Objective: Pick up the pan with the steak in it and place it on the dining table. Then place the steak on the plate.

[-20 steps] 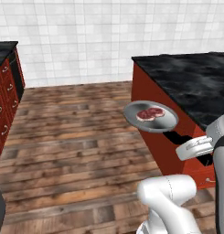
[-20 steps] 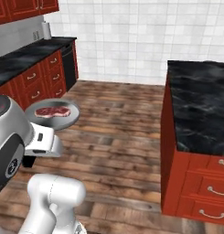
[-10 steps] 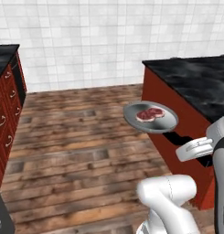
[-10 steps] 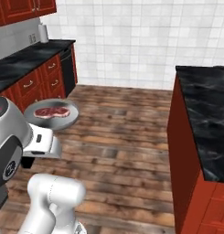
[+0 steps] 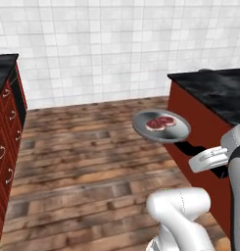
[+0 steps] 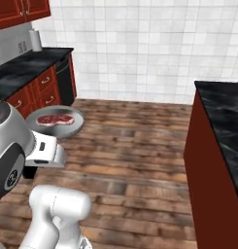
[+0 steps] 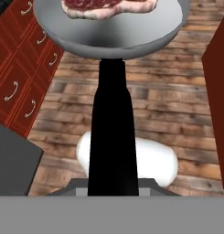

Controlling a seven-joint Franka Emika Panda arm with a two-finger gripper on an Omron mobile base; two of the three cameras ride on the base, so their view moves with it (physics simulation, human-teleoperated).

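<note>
1. Compared with the earlier frames, the whole scene has shifted in both base views: the red cabinets with black tops sit further toward the picture edges. This is camera motion from the driving base. The pan (image 5: 161, 126) keeps the same place relative to the arm.
2. The steak (image 5: 159, 122) remains flat inside the pan, near its middle, unchanged from before.
3. The floor (image 5: 92, 162) is brown wood plank. The far wall (image 5: 107, 44) is white tile.
4. In the left base view, a black-topped red cabinet (image 5: 209, 122) stands at the right and another (image 5: 6, 132) at the left edge. In the right base view, a black counter over red drawers (image 6: 28, 78) runs along the left, with a red upper cabinet (image 6: 18, 12) above it.
5. The pan is held level in the air above the floor, clear of every counter.
6. The arm (image 5: 234, 162) reaches forward from the base, its white hand block (image 5: 209, 159) behind the pan's black handle (image 7: 112, 132).
7. The gripper (image 7: 112, 185) is clamped on the near end of the handle, and the pan extends away from it.
</note>
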